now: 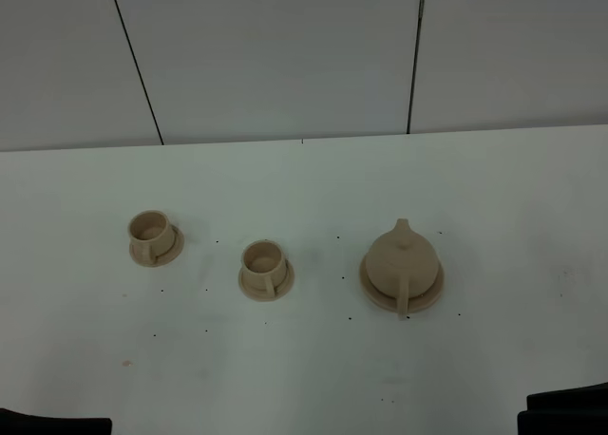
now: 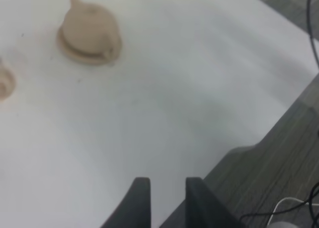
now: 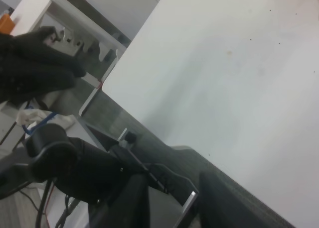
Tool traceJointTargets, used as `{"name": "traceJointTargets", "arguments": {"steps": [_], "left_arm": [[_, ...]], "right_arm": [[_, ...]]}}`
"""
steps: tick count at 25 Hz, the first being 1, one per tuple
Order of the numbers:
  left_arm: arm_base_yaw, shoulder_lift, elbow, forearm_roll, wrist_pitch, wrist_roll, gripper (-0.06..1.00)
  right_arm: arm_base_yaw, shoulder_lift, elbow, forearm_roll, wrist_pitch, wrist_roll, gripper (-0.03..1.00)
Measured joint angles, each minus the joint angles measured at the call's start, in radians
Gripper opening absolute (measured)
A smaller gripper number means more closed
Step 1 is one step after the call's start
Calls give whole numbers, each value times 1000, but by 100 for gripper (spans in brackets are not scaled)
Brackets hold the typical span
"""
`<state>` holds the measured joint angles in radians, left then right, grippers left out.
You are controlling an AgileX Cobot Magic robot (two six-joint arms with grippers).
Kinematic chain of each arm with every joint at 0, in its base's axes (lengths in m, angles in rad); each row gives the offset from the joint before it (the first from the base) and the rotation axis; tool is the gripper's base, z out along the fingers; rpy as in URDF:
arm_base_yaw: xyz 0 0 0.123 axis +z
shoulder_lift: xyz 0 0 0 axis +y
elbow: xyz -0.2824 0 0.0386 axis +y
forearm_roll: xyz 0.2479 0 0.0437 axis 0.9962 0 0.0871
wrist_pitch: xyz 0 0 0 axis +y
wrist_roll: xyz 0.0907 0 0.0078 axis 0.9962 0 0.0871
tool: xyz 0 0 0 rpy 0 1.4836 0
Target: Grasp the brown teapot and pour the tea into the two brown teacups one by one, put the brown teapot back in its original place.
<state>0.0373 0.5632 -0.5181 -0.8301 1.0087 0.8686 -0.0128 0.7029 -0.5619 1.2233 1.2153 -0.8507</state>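
Note:
The brown teapot point(image 1: 403, 257) sits upright with its lid on, resting on its wide tan saucer point(image 1: 380, 295) at the right of the table, handle toward the front. Two brown teacups stand on small saucers, one at the left point(image 1: 152, 232) and one in the middle point(image 1: 263, 262). In the left wrist view the teapot point(image 2: 90, 30) is far from my left gripper point(image 2: 168, 203), which hangs open and empty over the table's front edge. My right gripper point(image 3: 174, 203) is also open and empty, off the table's edge.
The white table point(image 1: 313, 359) runs back to a pale panelled wall point(image 1: 285, 55). Dark arm parts show at the bottom left corner point(image 1: 52, 424) and bottom right corner point(image 1: 567, 411). Beyond the table edge are grey floor point(image 2: 289, 153) and cables.

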Motion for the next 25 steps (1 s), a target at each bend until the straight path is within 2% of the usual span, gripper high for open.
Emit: {"name": "traceJointTargets", "arguments": {"steps": [3,11,25], "left_arm": [[0,-11,0,74,-7,-66,24],[0,-182,-38,373,-14,-394,24],[0,-260,-57,693,182,-625,24]], "right_arm": [[0,0,0,0,0,0,24],[0,0,0,-7,-40,0,24],[0,0,0,-40,-68,1,24]]}}
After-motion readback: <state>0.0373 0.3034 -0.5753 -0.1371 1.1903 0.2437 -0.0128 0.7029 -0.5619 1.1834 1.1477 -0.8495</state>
